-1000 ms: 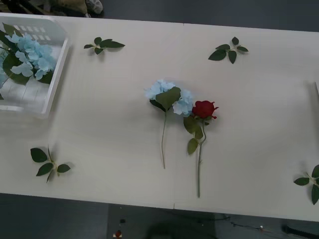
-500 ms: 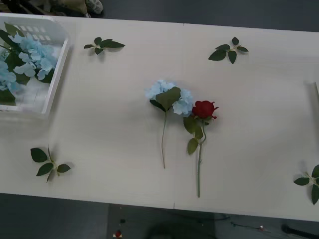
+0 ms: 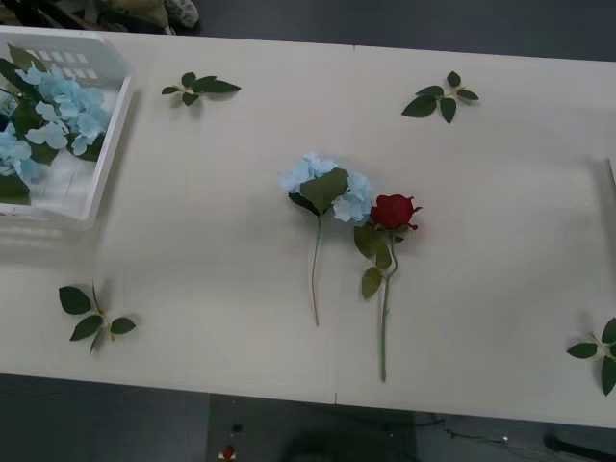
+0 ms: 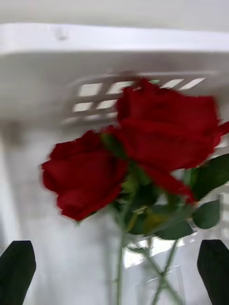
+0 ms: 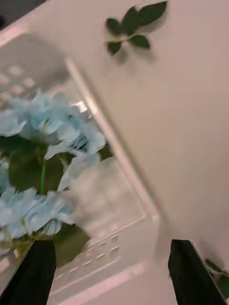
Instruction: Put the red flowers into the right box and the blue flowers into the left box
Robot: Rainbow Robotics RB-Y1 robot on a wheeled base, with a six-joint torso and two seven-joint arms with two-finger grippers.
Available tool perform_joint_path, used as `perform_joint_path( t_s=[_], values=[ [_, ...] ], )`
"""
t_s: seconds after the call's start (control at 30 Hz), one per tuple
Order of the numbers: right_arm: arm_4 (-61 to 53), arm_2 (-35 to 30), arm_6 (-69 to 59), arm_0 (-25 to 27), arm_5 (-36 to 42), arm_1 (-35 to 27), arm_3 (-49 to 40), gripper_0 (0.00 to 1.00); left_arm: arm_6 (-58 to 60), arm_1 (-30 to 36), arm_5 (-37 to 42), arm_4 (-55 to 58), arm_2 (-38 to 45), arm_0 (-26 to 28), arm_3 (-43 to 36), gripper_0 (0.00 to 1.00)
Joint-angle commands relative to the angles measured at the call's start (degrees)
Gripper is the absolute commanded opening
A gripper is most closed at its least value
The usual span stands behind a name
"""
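Two flowers remain on the table [image 3: 192,192]: a blue flower [image 3: 327,188] and a red flower [image 3: 394,211], heads touching, stems running toward the robot, well apart from the left box [image 3: 108,135]. That box sits at the table's far left corner and holds blue hydrangeas [image 3: 58,106]. Several loose leaf sprigs [image 3: 200,87] lie scattered around the central pair and are not part of the job.

The left end effector [image 5: 109,271] hangs over the left box with its black fingers [image 5: 36,271] spread wide and nothing between them; the hydrangeas [image 5: 47,128] lie in the box below it, so it reads as released. The right end effector [image 4: 114,271] is likewise spread wide, fingers [image 4: 16,269] at either side of the stems without gripping them, above red roses [image 4: 157,128] lying in the right box [image 4: 114,47] (a white slotted tray like the other).

My judgement: both arms are at the drop-off stage with their loads delivered. Next, each needs to lift clear of its box and travel back to the central pair, the left for the hydrangea stem, the right for the rose stem, grasping low on the stems, where they lie apart.
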Motion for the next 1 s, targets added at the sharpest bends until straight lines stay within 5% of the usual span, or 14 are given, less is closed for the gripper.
perform_joint_path(
  t_s=[0.03, 0.23, 0.63, 1.0],
  values=[
    [-6.3, -0.6, 0.2, 3.3, 6.6, -0.5, -11.7, 1.00, 14.3, -4.8, -2.2, 2.4, 0.7, 7.9, -12.9, 0.68],
    [-11.8, -3.6, -6.8, 12.7, 15.0, -0.5, -31.4, 1.00, 20.5, -13.0, -6.9, -3.0, -2.5, 14.5, -21.3, 0.68],
    [-12.9, -7.2, -22.5, 33.9, 18.3, -0.4, -72.8, 1.00, 20.8, -26.9, -19.3, -15.8, -18.1, 17.9, -21.2, 0.68],
    [-12.4, 1.4, -32.5, 31.4, 17.0, 6.7, -78.8, 1.00, 33.3, -27.5, -24.1, -23.6, -33.1, 13.8, -17.4, 0.68]
  ],
)
